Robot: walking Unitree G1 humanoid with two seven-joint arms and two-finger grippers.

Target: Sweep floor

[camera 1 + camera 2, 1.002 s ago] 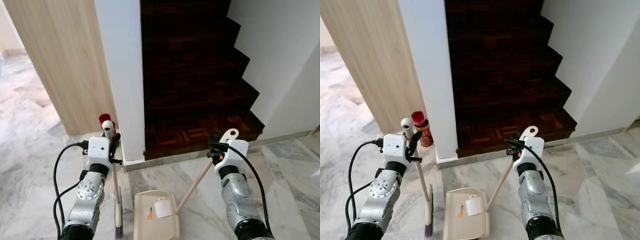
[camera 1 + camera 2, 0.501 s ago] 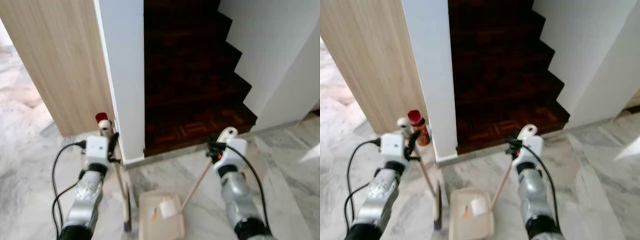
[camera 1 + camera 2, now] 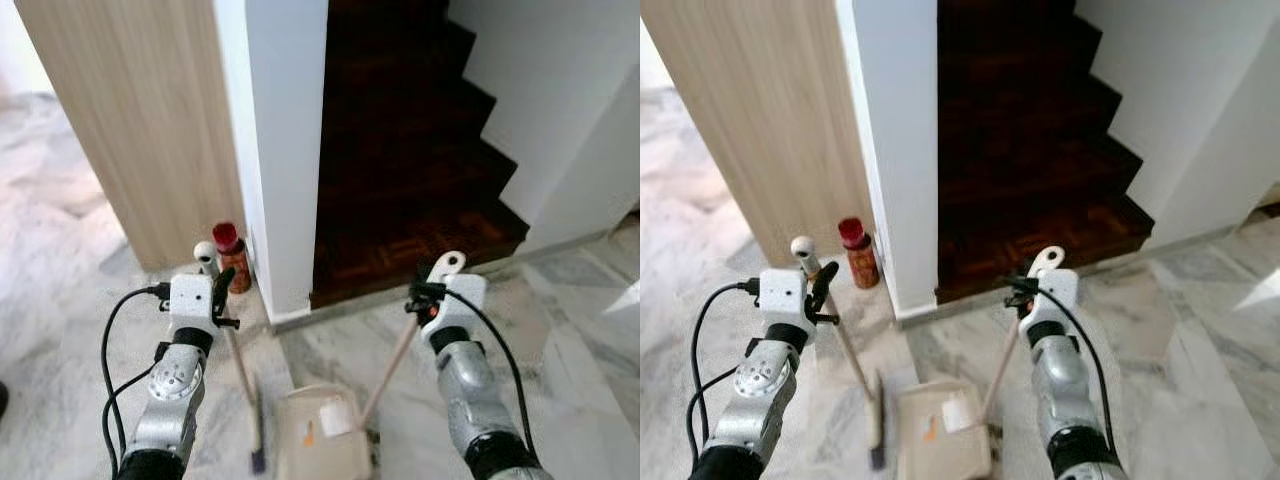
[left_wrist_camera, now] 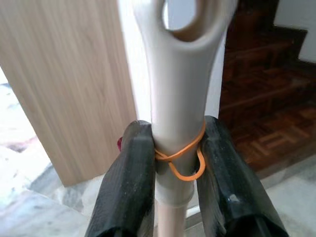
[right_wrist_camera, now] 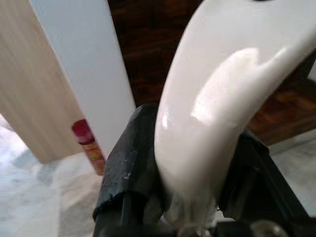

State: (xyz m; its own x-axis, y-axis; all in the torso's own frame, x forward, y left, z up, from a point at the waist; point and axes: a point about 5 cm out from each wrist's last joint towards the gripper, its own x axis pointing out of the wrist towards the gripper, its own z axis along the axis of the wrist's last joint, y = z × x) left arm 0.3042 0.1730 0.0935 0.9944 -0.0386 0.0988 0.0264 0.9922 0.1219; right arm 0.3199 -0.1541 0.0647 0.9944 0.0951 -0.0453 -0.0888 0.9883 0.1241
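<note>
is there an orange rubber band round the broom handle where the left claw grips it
Yes, an orange rubber band loops round the broom handle between the left claw fingers.

dark parquet wooden staircase (image 3: pixel 410 170) rises between white walls. white pillar (image 3: pixel 285 150) adjoins light wood-grain panel (image 3: pixel 150 120). red-capped orange spray can (image 3: pixel 232 258) stands on grey-veined marble floor (image 3: pixel 60 270), near pillar base.

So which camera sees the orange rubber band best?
The left wrist view: the band shows close up, looped round the broom handle between the left gripper fingers. Both eye views are too far to show it.
</note>
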